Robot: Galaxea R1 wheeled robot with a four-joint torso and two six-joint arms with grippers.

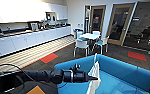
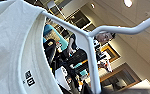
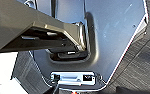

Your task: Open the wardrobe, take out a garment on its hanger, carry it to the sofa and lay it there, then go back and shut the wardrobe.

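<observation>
The blue sofa (image 1: 121,71) lies just ahead and below me, its seat and low back across the lower right of the head view. My left arm reaches in from the left, and my left gripper (image 1: 95,78) is shut on the hanger above the sofa's near arm. The white garment (image 1: 95,71) hangs from it, draping down toward the seat. In the left wrist view the garment's round neck and label (image 2: 11,50) show very close, with the slim white hanger (image 2: 91,50) running across it. The right wrist view looks down at my own grey base and the dark carpet.
Beyond the sofa stands a white table (image 1: 90,35) with white chairs (image 1: 81,45) around it. A long white kitchen counter (image 1: 28,38) runs along the left wall. Red carpet patches (image 1: 49,58) mark the dark floor, and wooden-framed glass doors (image 1: 119,23) stand at the back.
</observation>
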